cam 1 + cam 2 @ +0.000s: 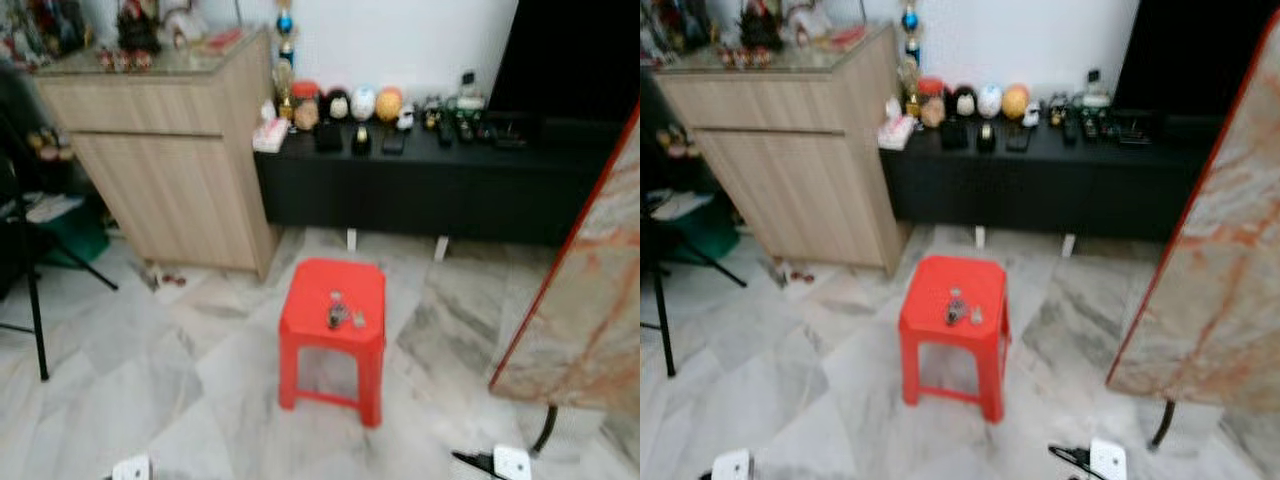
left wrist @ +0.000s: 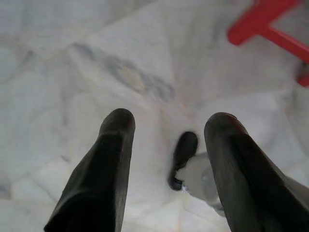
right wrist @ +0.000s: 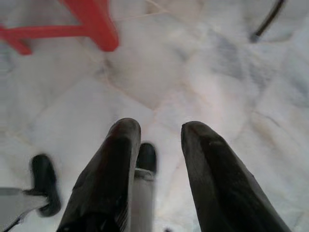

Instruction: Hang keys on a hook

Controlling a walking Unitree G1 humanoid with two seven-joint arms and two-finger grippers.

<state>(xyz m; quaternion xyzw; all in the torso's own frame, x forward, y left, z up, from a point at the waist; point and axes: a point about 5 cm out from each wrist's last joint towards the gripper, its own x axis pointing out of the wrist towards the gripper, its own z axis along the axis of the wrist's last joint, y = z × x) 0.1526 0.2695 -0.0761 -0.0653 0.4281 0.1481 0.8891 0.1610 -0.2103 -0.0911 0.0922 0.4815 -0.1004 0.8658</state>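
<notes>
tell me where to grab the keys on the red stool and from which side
The keys lie flat in a small dark bunch near the middle of the red stool, so coming straight down from above looks best, with the fingers closing across the thickest dark part. The picture is too blurred to pick out a ring or single key. Both grippers, left and right, hang open over the floor.

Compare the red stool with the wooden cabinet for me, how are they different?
The red stool is bright red and looks plastic; the wooden cabinet is pale wood grain. The stool stands low on open legs out on the marble floor, while the cabinet is much taller, closed-fronted and set beside the black bench. The stool carries only the keys; the cabinet's top is crowded with ornaments. Both stand upright on the floor.
</notes>
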